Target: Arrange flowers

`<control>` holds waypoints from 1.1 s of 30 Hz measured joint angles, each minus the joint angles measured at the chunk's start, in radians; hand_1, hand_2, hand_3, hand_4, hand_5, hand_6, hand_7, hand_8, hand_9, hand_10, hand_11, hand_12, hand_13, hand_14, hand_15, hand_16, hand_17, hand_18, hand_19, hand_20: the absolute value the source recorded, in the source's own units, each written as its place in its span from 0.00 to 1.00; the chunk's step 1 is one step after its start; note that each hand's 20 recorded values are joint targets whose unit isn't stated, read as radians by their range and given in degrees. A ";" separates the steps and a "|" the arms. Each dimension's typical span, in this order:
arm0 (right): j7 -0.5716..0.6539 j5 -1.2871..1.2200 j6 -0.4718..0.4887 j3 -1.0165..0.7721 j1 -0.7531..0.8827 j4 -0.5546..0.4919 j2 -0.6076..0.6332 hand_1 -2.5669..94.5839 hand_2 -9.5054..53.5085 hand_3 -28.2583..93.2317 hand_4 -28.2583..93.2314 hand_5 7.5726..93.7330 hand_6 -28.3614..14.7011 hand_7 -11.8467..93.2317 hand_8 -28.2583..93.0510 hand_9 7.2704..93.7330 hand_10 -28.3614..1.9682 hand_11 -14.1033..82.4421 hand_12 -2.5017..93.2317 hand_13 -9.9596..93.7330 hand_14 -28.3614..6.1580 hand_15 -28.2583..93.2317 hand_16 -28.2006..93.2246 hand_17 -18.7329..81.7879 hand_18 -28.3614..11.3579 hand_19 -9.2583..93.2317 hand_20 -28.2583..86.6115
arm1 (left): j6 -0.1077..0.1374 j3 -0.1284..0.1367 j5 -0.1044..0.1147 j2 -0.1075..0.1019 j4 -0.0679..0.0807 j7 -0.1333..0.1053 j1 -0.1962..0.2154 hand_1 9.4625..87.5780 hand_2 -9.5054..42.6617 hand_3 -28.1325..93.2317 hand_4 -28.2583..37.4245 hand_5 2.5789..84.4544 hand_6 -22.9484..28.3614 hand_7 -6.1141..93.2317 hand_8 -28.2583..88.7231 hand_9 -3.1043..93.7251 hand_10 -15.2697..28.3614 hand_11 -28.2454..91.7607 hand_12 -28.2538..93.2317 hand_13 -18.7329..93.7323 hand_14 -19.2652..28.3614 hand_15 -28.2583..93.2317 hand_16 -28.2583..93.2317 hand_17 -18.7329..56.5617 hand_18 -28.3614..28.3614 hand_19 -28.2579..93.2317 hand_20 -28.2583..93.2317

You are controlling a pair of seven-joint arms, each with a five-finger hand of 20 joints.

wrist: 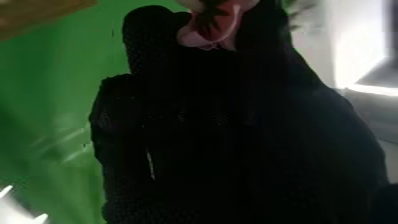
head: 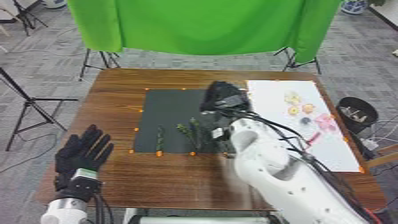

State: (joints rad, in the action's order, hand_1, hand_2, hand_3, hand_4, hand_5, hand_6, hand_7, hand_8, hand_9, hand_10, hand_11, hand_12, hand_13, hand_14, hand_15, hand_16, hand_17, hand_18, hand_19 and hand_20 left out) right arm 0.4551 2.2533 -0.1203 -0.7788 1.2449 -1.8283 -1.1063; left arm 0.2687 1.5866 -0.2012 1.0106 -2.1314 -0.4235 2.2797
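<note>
In the head view my right hand [head: 222,96] is over the upper right part of the dark mat [head: 169,107]. The right wrist view shows my right hand [wrist: 191,115] with a pink flower [wrist: 209,35] pinched at its fingertips. Green sprigs [head: 160,139] [head: 188,131] lie on the dark mat's lower half. On the white mat [head: 275,90] lie a pale yellow flower [head: 291,97], an orange one [head: 308,108], a dark one [head: 305,121] and a pink one [head: 326,123]. My left hand [head: 82,154] is at the table's left side, its fingers straight.
The brown wooden table [head: 115,100] carries small orange markers around both mats. A black bin [head: 357,112] stands on the floor right of the table. Beyond the far edge hangs a green cloth [head: 204,25] on stands, and a tripod [head: 31,102] is at the left.
</note>
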 measured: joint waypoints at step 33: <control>-0.149 0.145 0.041 0.258 -0.093 0.343 -0.294 0.62 0.02 0.83 0.00 0.70 0.66 0.40 0.19 0.76 0.57 0.26 0.26 0.74 0.62 0.51 0.56 0.50 0.23 0.86 0.56 | 0.115 -0.099 0.003 -0.049 0.025 0.026 -0.157 0.25 0.52 0.84 0.00 0.45 0.64 0.25 0.16 0.28 0.69 0.46 0.31 0.29 0.69 0.53 0.15 0.15 0.71 0.53 0.29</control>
State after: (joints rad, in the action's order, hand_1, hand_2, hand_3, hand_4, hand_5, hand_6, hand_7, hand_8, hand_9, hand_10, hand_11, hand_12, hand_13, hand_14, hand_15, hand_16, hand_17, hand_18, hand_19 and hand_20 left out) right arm 0.3064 2.3983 -0.0794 -0.5208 1.1523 -1.4857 -1.3999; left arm 0.3838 1.4876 -0.1984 0.9617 -2.1062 -0.3971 2.1225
